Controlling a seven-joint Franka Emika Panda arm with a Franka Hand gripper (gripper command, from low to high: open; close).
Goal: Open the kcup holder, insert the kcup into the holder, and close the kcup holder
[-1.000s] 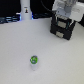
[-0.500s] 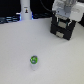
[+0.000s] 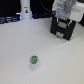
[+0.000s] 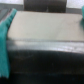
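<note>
The kcup holder [image 3: 62, 30] is a black boxy unit with stacked drawer fronts at the back of the exterior view's right. My gripper [image 3: 64, 19] hangs right over its top, with the white hand above it. In the wrist view the gripper [image 4: 44, 27] is open, its teal fingertips [image 4: 6, 30] spread wide to either side of a blurred black band of the holder [image 4: 45, 51]. The holder's pale top shows between them. The kcup [image 3: 34, 60], a tiny white pod with a green-and-blue lid, stands alone on the white table [image 3: 20, 47], well in front of the holder toward the exterior view's left.
A tall white bottle-shaped post [image 3: 24, 10] stands at the back on the exterior view's left. Dark clutter runs along the table's far edge [image 3: 10, 20].
</note>
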